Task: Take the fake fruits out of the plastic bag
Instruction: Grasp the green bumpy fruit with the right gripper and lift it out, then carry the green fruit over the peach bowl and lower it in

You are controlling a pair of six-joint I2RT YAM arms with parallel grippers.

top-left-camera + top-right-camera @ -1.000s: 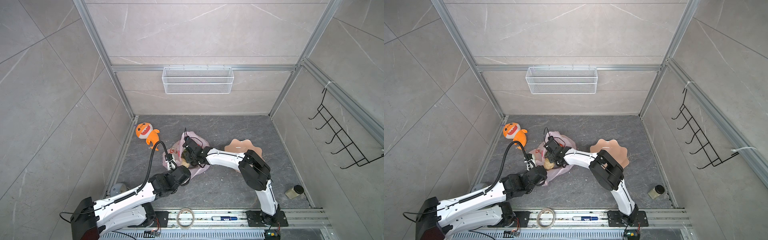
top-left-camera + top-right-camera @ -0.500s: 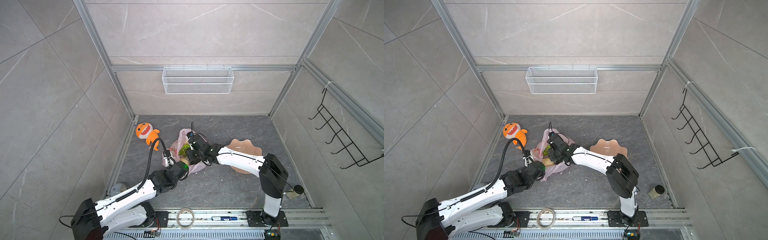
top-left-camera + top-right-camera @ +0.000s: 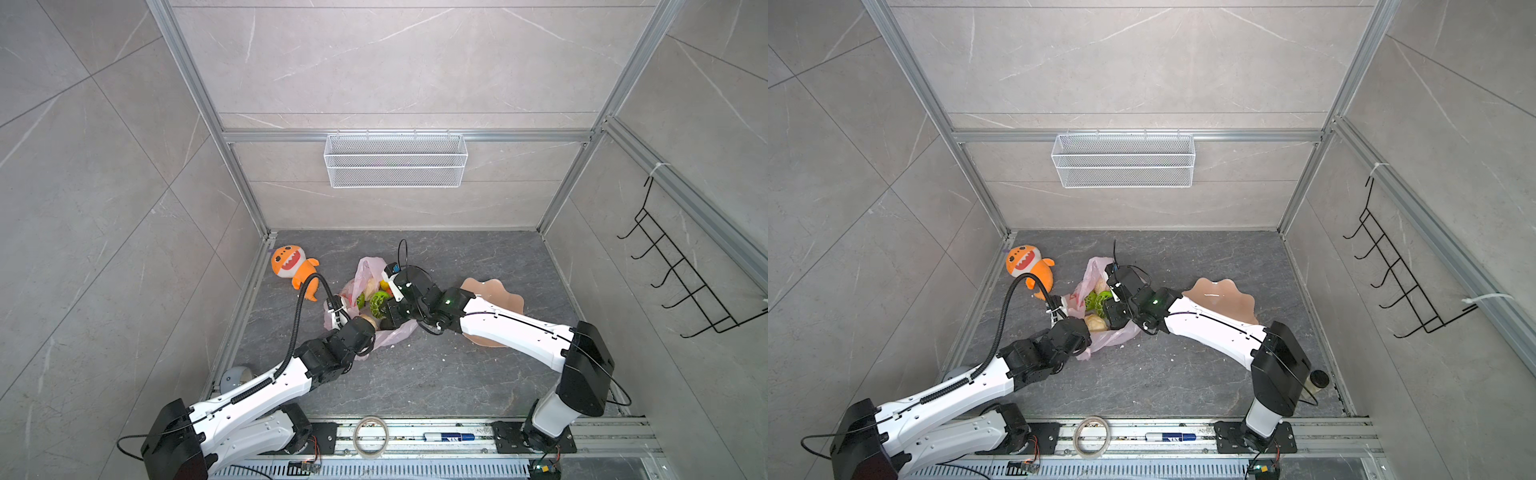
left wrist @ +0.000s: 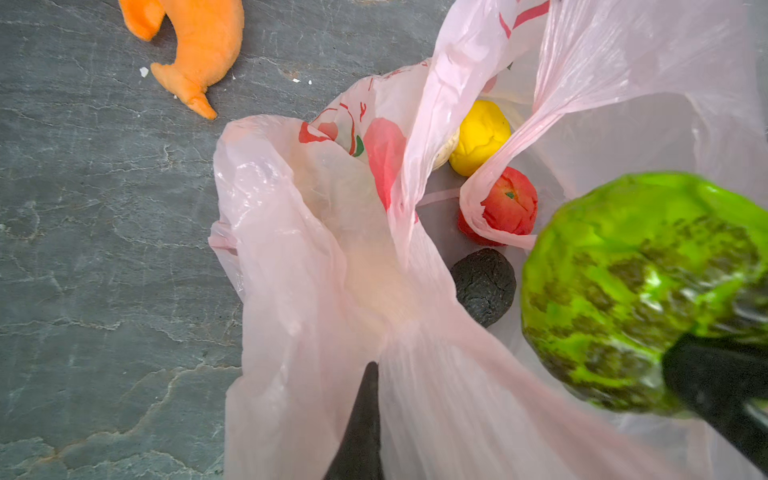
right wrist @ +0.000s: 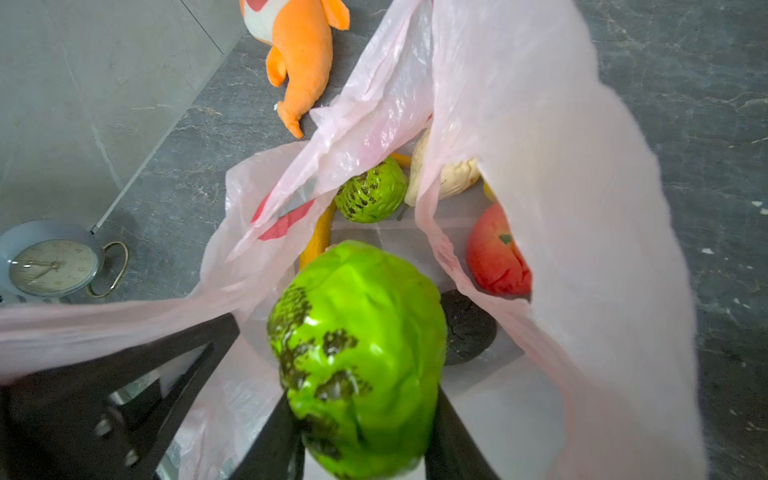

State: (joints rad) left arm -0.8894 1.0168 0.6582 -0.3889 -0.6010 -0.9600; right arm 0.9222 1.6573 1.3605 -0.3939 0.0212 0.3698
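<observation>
My left claw [image 4: 368,386], pressed together on a fold of the thin translucent pink plastic bag [image 4: 299,249], holds its mouth open upward on the grey tabletop [image 4: 104,249]. That film should be kept taut. My right claw [image 5: 361,407] pinches the big bright-green bumpy plastic fruit [image 5: 357,332] at the mouth, gripping across its narrow width. Its long axis runs out along my fingers, far end toward the bag's inside. Best to lift straight up, clear of the rim. Below lie a red plastic apple [image 4: 509,205], a yellow lemon [image 4: 480,137] and a dark avocado [image 4: 484,286].
</observation>
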